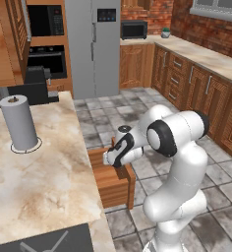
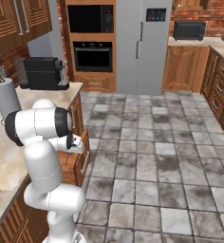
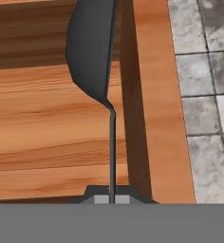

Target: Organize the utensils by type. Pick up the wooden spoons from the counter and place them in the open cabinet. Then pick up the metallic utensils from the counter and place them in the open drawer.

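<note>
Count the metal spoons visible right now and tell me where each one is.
1. A dark grey metal spoon is pinched by its thin handle in the shut claw, hanging over the open drawer. Others may lie hidden behind the arm or the drawer walls.

Paper towel roll (image 1: pixel 18 122), coffee machine (image 2: pixel 42 72).

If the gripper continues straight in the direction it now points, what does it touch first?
Probably the wooden floor of the open drawer: the gripper, shut on a metal spoon, points down into it; the spoon's bowl would likely land first.
</note>
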{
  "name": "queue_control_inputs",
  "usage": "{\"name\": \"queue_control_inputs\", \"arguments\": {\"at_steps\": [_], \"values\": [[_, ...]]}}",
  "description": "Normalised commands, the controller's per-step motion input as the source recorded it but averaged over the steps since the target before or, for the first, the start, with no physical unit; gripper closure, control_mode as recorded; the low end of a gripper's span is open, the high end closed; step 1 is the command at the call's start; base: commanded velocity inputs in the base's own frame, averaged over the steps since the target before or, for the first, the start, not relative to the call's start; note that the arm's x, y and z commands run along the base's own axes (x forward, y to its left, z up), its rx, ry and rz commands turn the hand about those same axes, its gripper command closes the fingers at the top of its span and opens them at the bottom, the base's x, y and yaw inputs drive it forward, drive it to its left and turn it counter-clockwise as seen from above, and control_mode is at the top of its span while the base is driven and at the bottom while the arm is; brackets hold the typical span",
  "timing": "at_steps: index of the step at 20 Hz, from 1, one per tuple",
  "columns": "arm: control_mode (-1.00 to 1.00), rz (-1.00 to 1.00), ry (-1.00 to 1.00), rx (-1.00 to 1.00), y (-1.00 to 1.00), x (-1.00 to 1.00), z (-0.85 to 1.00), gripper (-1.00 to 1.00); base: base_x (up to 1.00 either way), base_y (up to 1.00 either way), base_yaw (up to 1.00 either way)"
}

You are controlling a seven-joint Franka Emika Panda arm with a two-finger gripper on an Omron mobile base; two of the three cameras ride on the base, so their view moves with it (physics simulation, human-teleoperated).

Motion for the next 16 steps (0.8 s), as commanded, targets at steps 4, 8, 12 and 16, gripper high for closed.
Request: {"name": "queue_control_inputs", "arguments": {"at_steps": [4, 8, 12, 16], "values": [[-1.00, 0.00, 0.00, 0.00, -0.11, 0.01, 0.00, 1.00, 0.00, 0.00, 0.00], [-1.00, 0.00, 0.02, 0.00, -0.23, 0.00, 0.00, 1.00, 0.00, 0.00, 0.00], [-1.00, 0.00, 0.05, 0.00, -0.29, 0.00, 0.00, 1.00, 0.00, 0.00, 0.00], [-1.00, 0.00, 0.03, 0.00, -0.26, 0.00, 0.00, 1.00, 0.00, 0.00, 0.00]]}}
